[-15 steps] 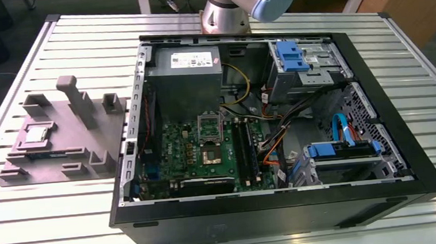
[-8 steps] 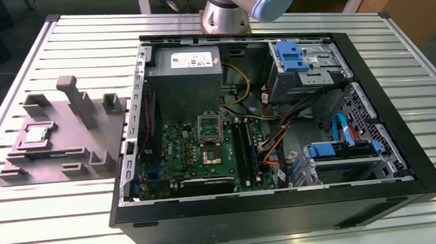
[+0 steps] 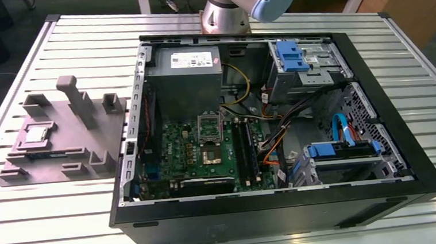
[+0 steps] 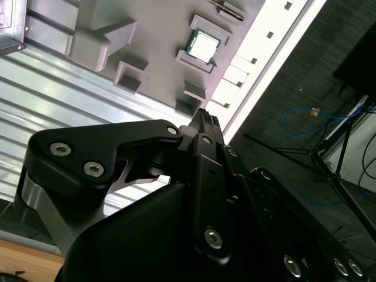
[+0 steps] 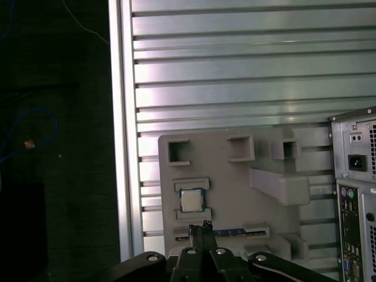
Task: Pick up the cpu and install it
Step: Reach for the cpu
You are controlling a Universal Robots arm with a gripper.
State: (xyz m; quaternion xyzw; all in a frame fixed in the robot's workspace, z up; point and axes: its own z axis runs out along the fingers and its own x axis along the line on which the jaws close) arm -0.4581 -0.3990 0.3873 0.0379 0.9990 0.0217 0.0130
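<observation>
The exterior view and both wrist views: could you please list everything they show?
table: one, silver, slatted, under everything.
case: one, black, open, mid-table.
motherboard: one, green, inside the case.
power supply: one, grey, inside the case, beside the motherboard.
drive brackets: two, blue, inside the case at the exterior view's right.
holder: one, grey, on the table at the exterior view's left of the case.
cpu: one, silver-grey, in a recess of the holder.
arm: one, silver and blue-grey, beyond the case.
gripper: one, black, shut, holding nothing, aimed toward the holder.
</observation>
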